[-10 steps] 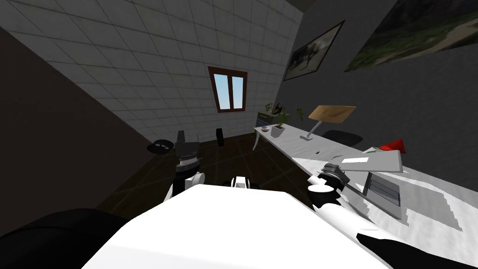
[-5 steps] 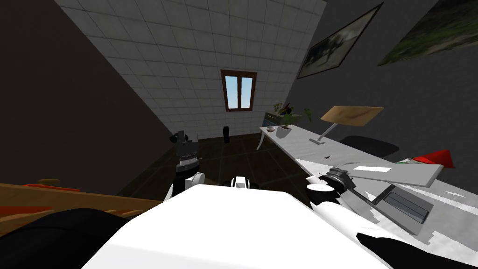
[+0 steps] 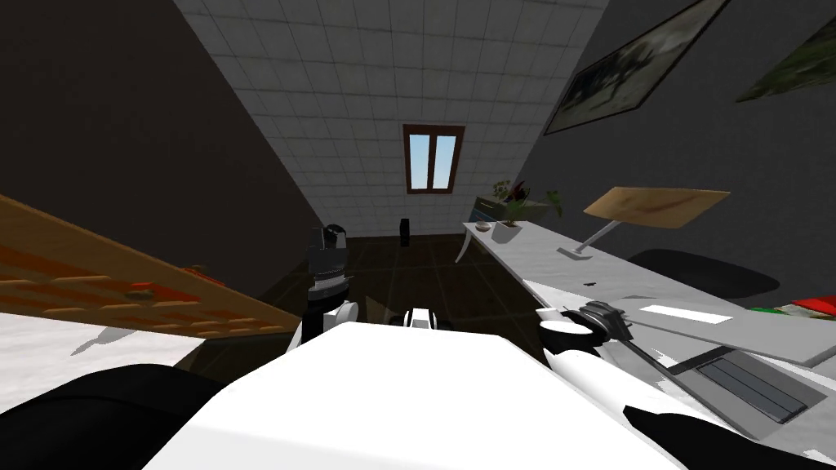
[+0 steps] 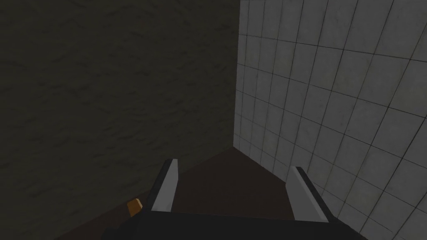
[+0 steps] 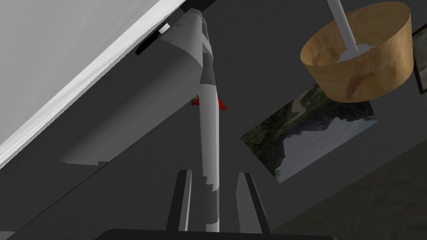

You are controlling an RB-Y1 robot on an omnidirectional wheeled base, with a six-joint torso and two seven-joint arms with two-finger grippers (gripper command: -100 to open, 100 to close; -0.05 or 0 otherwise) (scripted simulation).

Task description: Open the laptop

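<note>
The grey laptop lies on the white desk (image 3: 588, 277) to my right. Its lid (image 3: 735, 326) is raised part way over the base with its dark keyboard (image 3: 751, 387). My right gripper (image 3: 608, 322) is at the lid's near edge. In the right wrist view the gripper (image 5: 214, 200) is open around the lid's thin edge (image 5: 208, 116), which runs up between the fingers. My left gripper (image 3: 328, 245) is held up over the dark floor, away from the desk. Its fingers (image 4: 233, 187) stand open with nothing between them.
A desk lamp with a tan shade (image 3: 657, 206) stands behind the laptop, and a potted plant (image 3: 514, 204) sits at the desk's far end. A red object (image 3: 816, 303) lies beyond the lid. A wooden piece of furniture (image 3: 122, 285) is at my left.
My view has swung, so the laptop and desk now sit further right in the picture and the wooden furniture has come in at the left. The right gripper is around the lid's edge, not closed on it.
</note>
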